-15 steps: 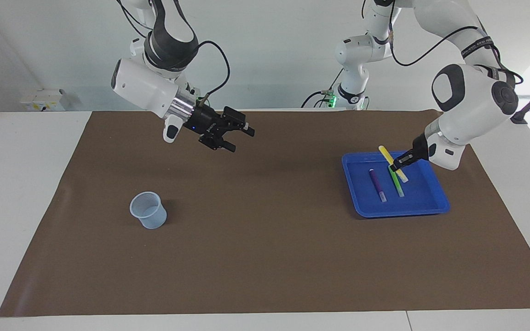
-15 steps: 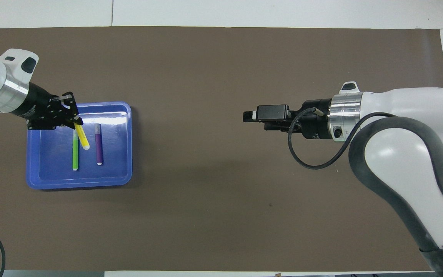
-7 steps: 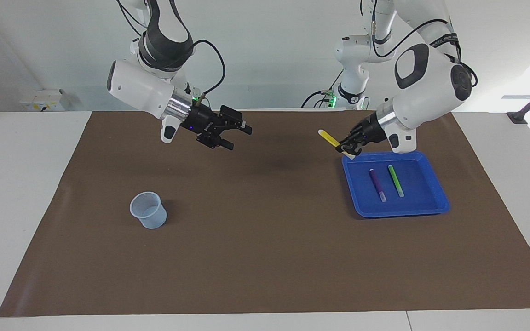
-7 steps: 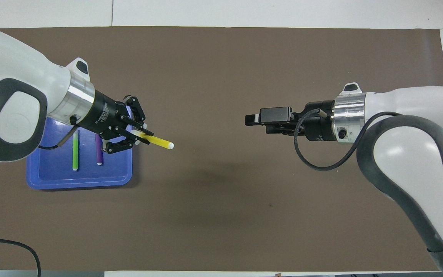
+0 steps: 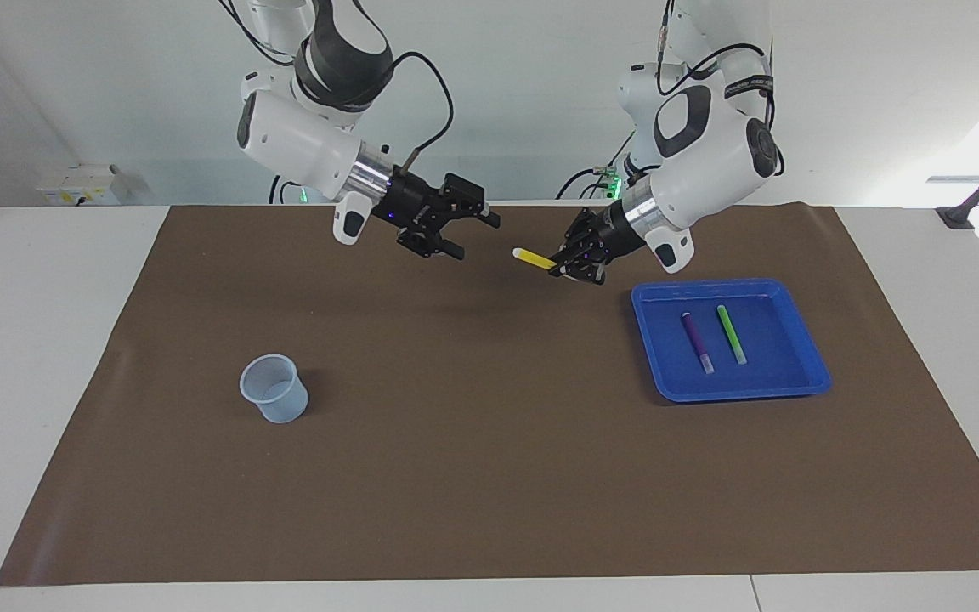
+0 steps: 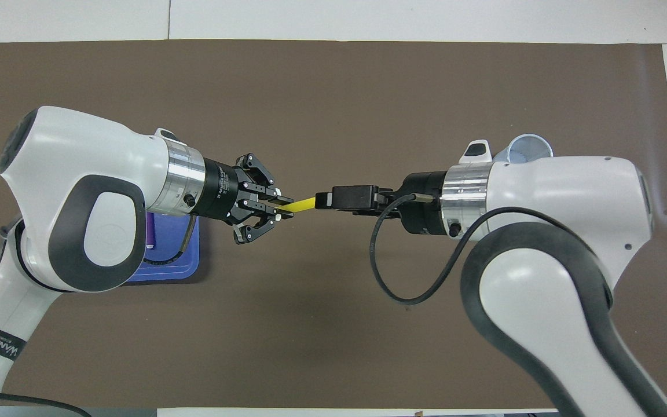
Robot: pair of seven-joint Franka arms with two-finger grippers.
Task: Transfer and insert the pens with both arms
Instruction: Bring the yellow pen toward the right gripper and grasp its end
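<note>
The left tool (image 5: 573, 262) is squeezing the yellow pen (image 5: 534, 259) up in the air over the middle of the table (image 5: 489, 476). The pen is lying almost flat and pointing its free end straight at the right tool (image 5: 471, 234), which is waiting just beside it with fingers apart.

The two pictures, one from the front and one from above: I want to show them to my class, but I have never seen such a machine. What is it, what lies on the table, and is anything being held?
These are two white robot arms at a table covered by a brown mat. One picture is taken from across the table, facing the arms; the other from high above their own end.

The left gripper is shut on the yellow pen and holds it in the air over the mat. The right gripper is open, level with the pen's free end; the facing picture shows a small gap between them.

On the mat lie a blue tray with the purple pen and the green pen in it, and a clear plastic cup toward the right arm's end.
</note>
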